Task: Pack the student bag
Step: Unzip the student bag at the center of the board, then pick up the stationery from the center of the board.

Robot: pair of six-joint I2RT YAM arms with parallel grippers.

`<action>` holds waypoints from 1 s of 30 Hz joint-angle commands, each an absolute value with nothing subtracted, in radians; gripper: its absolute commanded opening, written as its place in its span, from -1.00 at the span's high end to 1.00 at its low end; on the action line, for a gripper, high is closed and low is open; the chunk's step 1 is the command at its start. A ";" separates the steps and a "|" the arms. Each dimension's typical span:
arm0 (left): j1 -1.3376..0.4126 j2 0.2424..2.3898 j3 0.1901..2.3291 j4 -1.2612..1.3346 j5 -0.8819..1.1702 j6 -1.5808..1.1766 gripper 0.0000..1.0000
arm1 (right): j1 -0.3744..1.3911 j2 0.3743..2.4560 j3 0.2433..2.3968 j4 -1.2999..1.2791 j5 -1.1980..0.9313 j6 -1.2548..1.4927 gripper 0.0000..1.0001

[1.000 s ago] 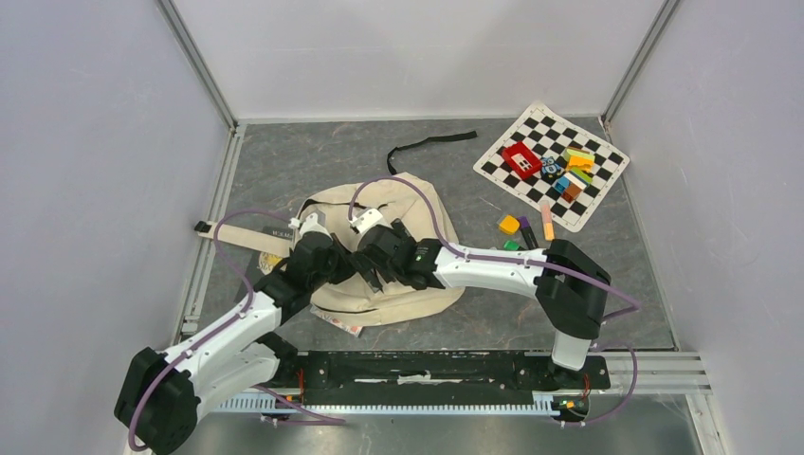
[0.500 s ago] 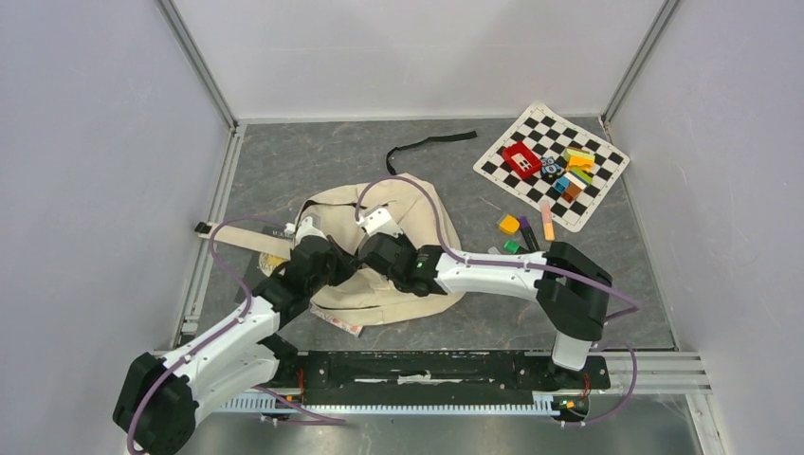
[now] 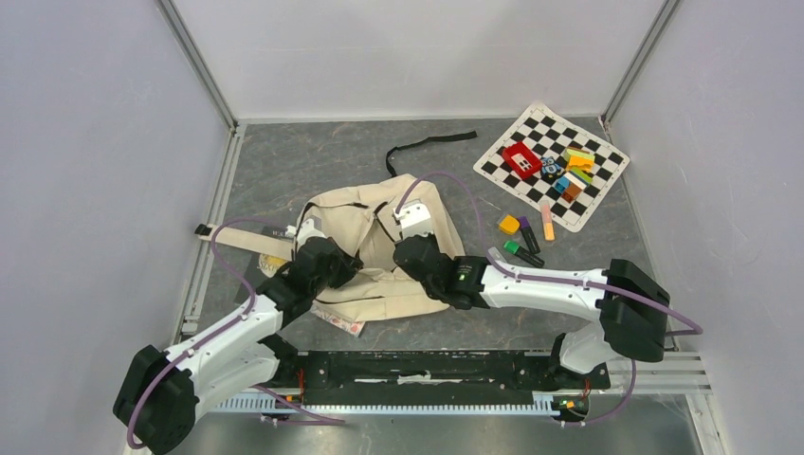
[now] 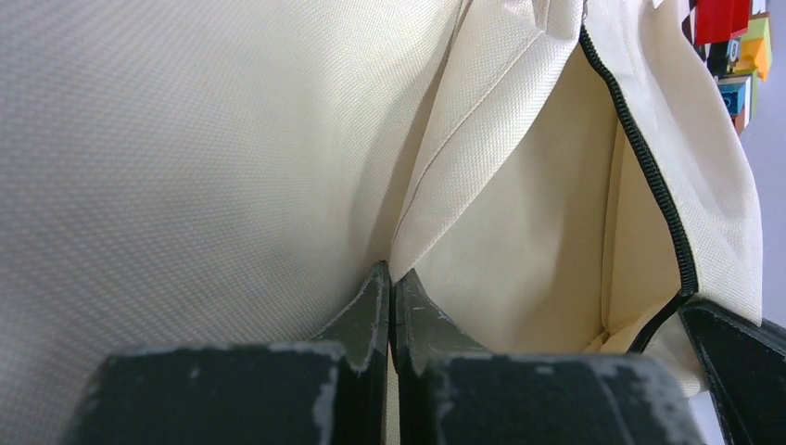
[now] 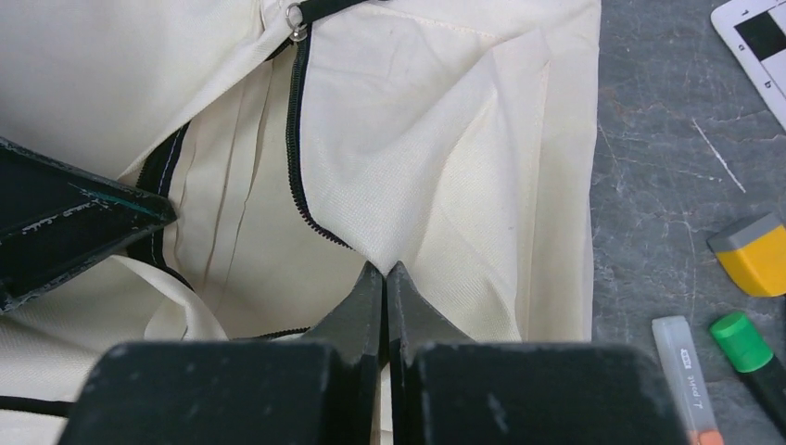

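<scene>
The student bag, a cream canvas backpack with black zippers, lies in the middle of the table. My left gripper is shut on a fold of its cloth at the bag's near left side. My right gripper is shut on the cream cloth just right of a black zipper. The two pinches are apart and the bag's mouth gapes between them. In the right wrist view a left finger shows at the left. In the left wrist view the right gripper shows at the lower right.
A checkered mat with several coloured blocks lies at the back right. Markers and a yellow piece lie just right of the bag. A black strap lies behind it. Printed paper pokes out under its near edge.
The right gripper has moved up and to the right and just shut on the bag's cloth. The left gripper has kept its grip and place.
</scene>
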State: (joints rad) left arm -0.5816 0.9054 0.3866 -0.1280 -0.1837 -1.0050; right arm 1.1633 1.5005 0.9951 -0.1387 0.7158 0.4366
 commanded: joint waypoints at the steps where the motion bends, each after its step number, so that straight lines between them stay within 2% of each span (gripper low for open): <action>1: -0.572 0.913 0.373 -0.173 -0.270 -0.987 0.96 | 1.153 1.448 0.971 -0.092 0.814 0.462 1.00; 4: -0.572 0.937 0.410 -0.172 -0.238 -0.918 0.96 | 1.154 1.444 0.978 -0.087 0.788 0.444 0.95; 5: -0.572 0.944 0.424 -0.174 -0.229 -0.892 0.96 | 1.152 1.442 0.983 -0.077 0.765 0.415 0.78; 6: -0.572 0.949 0.435 -0.177 -0.218 -0.867 0.96 | 1.152 1.439 0.997 -0.078 0.738 0.381 0.52; 9: -0.572 0.961 0.463 -0.193 -0.194 -0.820 0.96 | 1.151 1.414 1.036 -0.122 0.688 0.319 -0.39; 11: -0.572 0.965 0.465 -0.190 -0.172 -0.811 0.96 | 1.141 1.393 1.059 -0.178 0.662 0.291 -0.67; 12: -0.572 0.963 0.461 -0.187 -0.165 -0.812 0.96 | 1.129 1.383 1.066 -0.217 0.644 0.279 -0.75; 16: -0.572 0.938 0.436 -0.164 -0.143 -0.838 0.96 | 1.050 1.335 1.057 -0.358 0.579 0.254 -0.83; 21: -0.572 0.890 0.404 -0.157 -0.145 -0.868 0.96 | 0.877 1.191 0.910 -0.408 0.457 0.239 -0.84; 30: -0.572 0.837 0.352 -0.128 -0.121 -0.888 0.96 | 0.521 1.109 0.692 -0.436 0.195 0.192 -0.57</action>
State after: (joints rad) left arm -0.5770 0.8577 0.3733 -0.1425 -0.1471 -0.8768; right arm 0.6273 1.1130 0.7521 -0.4160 0.3614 0.2298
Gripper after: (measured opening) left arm 0.040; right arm 0.817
